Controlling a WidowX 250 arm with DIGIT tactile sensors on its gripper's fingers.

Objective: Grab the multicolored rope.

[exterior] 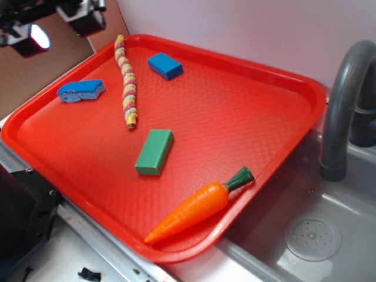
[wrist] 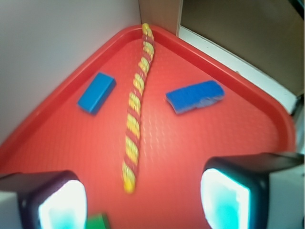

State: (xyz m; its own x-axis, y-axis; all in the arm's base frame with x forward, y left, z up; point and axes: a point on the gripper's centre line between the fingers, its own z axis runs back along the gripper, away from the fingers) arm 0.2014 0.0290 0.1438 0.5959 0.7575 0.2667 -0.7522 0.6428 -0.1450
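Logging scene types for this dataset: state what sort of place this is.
Probably a toy kitchen sink setup for robot practice: a grey sink basin with a curved faucet, and beside it a red tray holding a toy carrot and the multicolored rope.

Nothing to read here, honestly. No text, labels, brand marks or numbers show up on anything in either the exterior or the wrist view, and the wrist shot is kinda blurry anyway.
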